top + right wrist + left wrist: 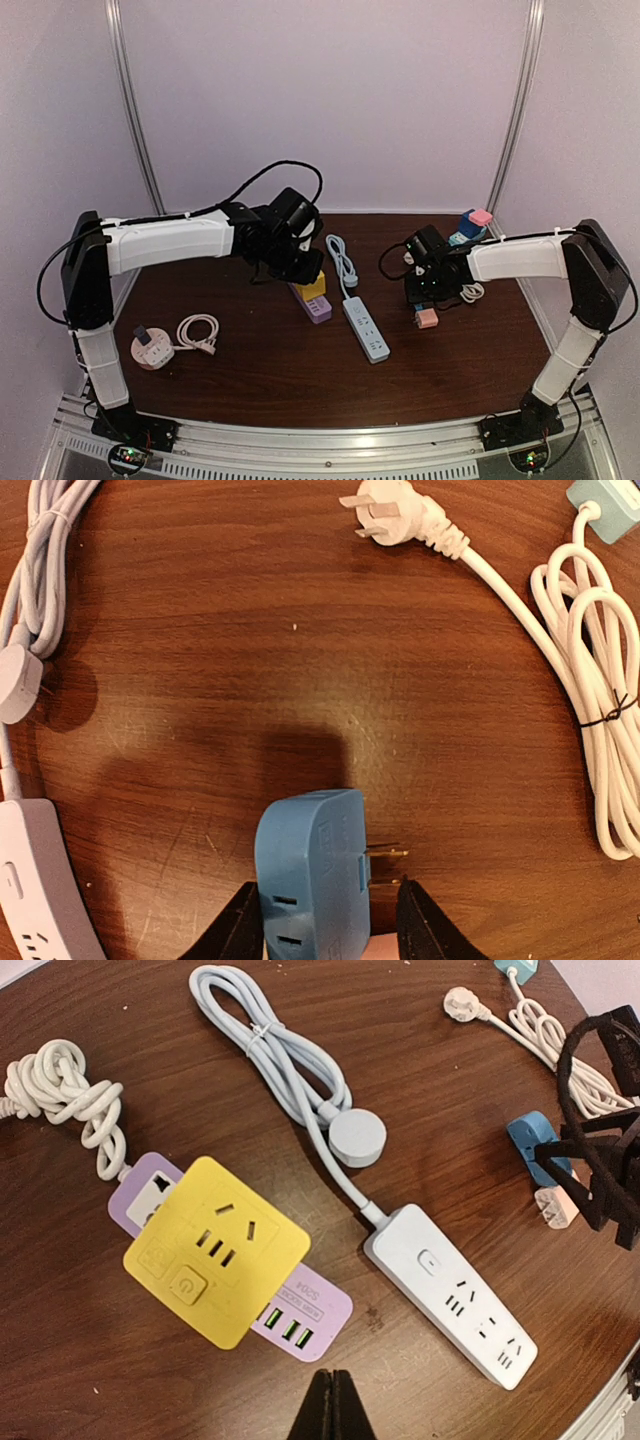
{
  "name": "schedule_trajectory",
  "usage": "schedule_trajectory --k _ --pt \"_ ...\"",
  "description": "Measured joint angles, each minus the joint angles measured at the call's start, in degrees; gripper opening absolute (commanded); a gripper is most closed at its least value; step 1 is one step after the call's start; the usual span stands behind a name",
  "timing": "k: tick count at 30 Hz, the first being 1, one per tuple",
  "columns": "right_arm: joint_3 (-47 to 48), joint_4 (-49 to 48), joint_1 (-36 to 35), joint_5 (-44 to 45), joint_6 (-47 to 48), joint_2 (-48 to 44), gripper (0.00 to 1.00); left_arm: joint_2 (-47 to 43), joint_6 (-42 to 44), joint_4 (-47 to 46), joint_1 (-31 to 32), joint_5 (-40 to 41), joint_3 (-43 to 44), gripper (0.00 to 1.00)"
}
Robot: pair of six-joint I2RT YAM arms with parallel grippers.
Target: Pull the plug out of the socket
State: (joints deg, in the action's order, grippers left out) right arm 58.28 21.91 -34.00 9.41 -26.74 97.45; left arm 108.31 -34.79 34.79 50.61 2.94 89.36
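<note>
Closest to the right wrist camera, the right gripper [325,915] straddled the blue plug [310,870]. Its fingers were parted, one against the plug's side and the other just off it, by the bare prongs [385,865]. With those prongs clear of any socket, the pull looked done, and only letting go and backing away seemed left. Only this view showed the prongs. From above the gripper hid them, but the top view showed the pink socket [427,318] lying on the table [250,370] just beside the gripper. Farther left, the left gripper [330,1405] had its fingers pressed together and held nothing. It hung over the yellow socket cube [215,1250] and the purple power strip [455,1295], well apart from the job.
</note>
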Motion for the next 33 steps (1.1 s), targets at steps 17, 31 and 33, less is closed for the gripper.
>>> schedule_trajectory --k 17,31,33 --pt "0.6 -3.5 -0.3 -10.2 -0.7 -0.8 0.77 2.5 12.0 7.2 -1.1 5.5 9.0 0.60" --pt "-1.8 -6.4 -0.3 -15.1 -0.6 -8.3 0.97 11.5 29.4 10.4 -4.3 2.1 17.4 0.93" --pt "-2.5 -6.6 -0.3 -15.3 -0.6 -8.8 0.97 12.7 31.3 10.4 -4.5 0.8 18.7 0.93"
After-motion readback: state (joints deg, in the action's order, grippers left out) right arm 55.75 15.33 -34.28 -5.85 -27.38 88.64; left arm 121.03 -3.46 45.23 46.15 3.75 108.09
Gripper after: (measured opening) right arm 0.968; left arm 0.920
